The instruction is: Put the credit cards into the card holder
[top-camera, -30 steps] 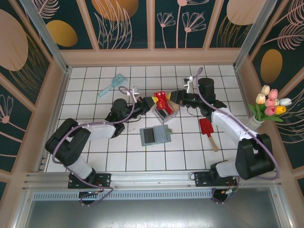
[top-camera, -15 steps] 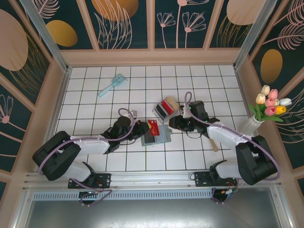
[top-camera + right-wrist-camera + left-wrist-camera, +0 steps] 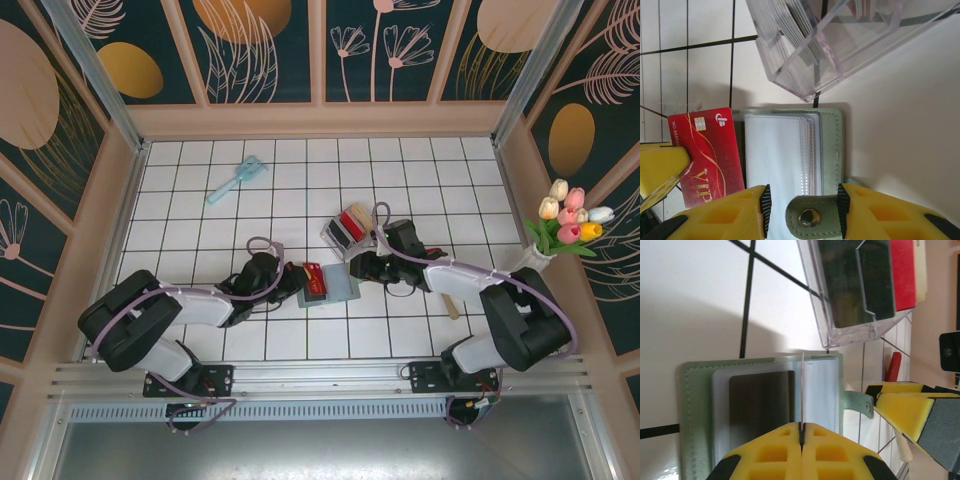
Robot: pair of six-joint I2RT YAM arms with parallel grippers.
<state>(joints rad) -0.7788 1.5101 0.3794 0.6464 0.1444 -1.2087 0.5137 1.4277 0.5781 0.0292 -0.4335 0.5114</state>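
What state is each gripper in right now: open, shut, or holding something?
Left gripper: shut on the red card.
Right gripper: open, jaws either side of the card holder's snap tab.

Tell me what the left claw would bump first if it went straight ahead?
Probably the open green wallet: the left claw, pinching a red card, points at its clear pockets. The clear box lies farther on.
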